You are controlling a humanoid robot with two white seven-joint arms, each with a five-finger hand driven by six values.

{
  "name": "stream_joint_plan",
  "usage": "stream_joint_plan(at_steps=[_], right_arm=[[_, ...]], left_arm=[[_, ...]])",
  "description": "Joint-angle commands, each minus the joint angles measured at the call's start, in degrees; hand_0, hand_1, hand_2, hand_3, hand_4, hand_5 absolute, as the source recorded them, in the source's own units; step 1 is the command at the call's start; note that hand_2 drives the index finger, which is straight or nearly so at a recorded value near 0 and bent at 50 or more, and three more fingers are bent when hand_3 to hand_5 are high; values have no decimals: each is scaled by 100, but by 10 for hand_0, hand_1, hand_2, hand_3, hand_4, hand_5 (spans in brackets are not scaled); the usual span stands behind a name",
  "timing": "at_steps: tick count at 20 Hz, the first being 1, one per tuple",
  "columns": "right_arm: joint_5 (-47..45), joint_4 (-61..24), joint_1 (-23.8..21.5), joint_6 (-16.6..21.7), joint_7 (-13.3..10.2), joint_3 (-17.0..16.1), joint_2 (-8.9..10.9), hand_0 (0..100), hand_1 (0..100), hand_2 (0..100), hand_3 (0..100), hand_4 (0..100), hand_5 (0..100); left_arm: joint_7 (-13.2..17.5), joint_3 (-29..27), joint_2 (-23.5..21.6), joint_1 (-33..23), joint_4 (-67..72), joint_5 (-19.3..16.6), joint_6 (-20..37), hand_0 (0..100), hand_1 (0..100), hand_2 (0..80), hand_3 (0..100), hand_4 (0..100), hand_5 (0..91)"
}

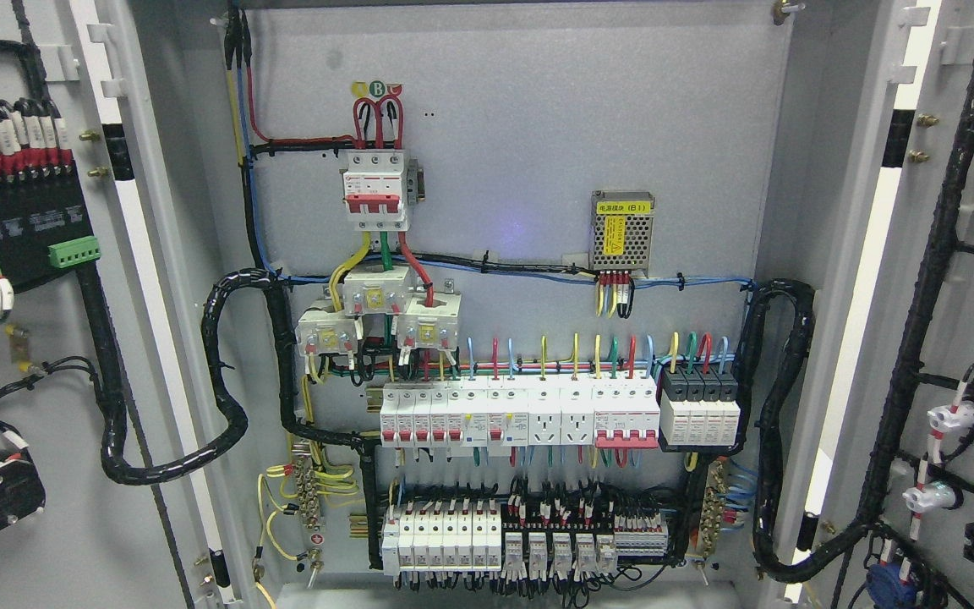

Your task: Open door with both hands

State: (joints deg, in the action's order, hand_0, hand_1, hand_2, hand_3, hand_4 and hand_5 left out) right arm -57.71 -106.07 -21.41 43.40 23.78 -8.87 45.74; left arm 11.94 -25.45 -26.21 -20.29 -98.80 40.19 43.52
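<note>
Doors, left [39,338] and right [952,338], stand swung wide; neither hand shows, state unknowable.

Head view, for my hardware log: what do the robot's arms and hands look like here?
Neither arm nor hand shows in this picture. Only the grey metal electrical cabinet is visible, both doors swung open, with white circuit breakers and black wire looms inside.

Both cabinet doors run out of frame: the left door [30,355] and the right door [960,338] are cut by the picture's edges. Breaker labels [470,423] are too small to read; the cabinet's bottom edge is cropped.
</note>
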Motion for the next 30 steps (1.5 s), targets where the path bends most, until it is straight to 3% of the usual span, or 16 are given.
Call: stream_joint_plan(at_steps=[1, 4, 13, 17, 27, 30], right_arm=[[-3, 25, -13, 19, 117, 17, 111, 0, 0, 0, 0, 0, 0], [-3, -10, -21, 28, 241, 52, 111, 0, 0, 0, 0, 0, 0], [-3, -124, -13, 19, 241, 263, 120, 0, 0, 0, 0, 0, 0], [-3, -133, 75, 2, 241, 474, 102, 0, 0, 0, 0, 0, 0], [84, -116, 207, -34, 233, 1282, 67, 0, 0, 0, 0, 0, 0], [93, -115, 207, -42, 233, 1659, 41, 0, 0, 0, 0, 0, 0]], left_arm=[[1, -74, -235, 350, 607, 59, -413, 0, 0, 0, 0, 30, 0], [1, -92, -244, 394, 713, 59, -712, 0, 0, 0, 0, 29, 0], [1, -171, -358, 464, 801, 120, -1494, 0, 0, 0, 0, 30, 0], [1, -171, -393, 499, 827, 190, -1548, 0, 0, 0, 0, 30, 0], [1, -259, -402, 1018, 1152, 190, -2382, 0, 0, 0, 0, 30, 0], [1, -259, -402, 1193, 1310, 182, -2444, 0, 0, 0, 0, 29, 0]])
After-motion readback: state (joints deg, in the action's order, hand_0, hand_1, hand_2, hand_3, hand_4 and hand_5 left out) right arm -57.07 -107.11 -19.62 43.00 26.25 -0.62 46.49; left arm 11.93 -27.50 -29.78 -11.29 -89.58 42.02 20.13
